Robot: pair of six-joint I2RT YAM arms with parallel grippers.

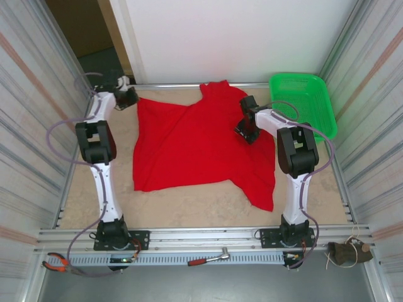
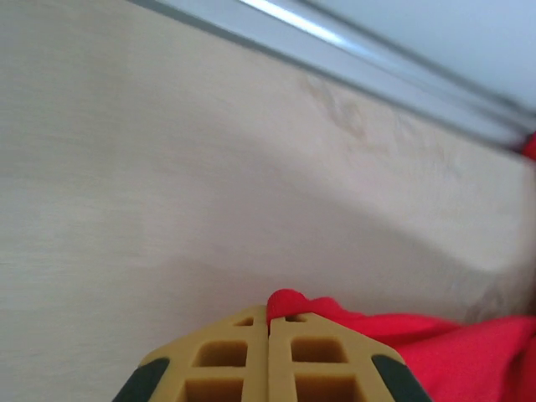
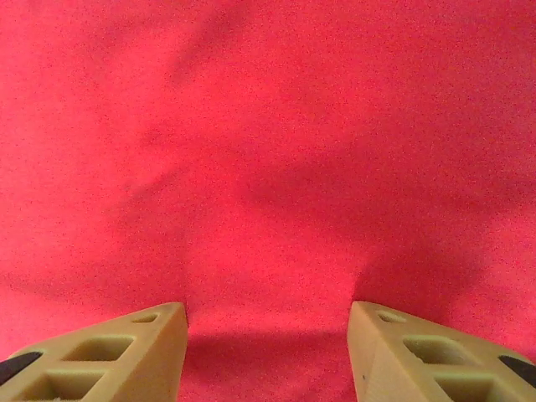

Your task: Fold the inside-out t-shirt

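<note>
Left wrist view: left claw tight on plain red t-shirt edge.

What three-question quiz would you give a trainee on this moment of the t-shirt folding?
1. True or false: the left gripper is shut on an edge of the t-shirt.
2. Pick one. The right gripper is: A) open, over the red cloth; B) shut on a sleeve; C) shut and empty.
3. In which corner of the table does the green basket stand?

Key: 1 true: a fold of red cloth pokes out between the closed fingers. 2 A. 3 the far right corner.
</note>
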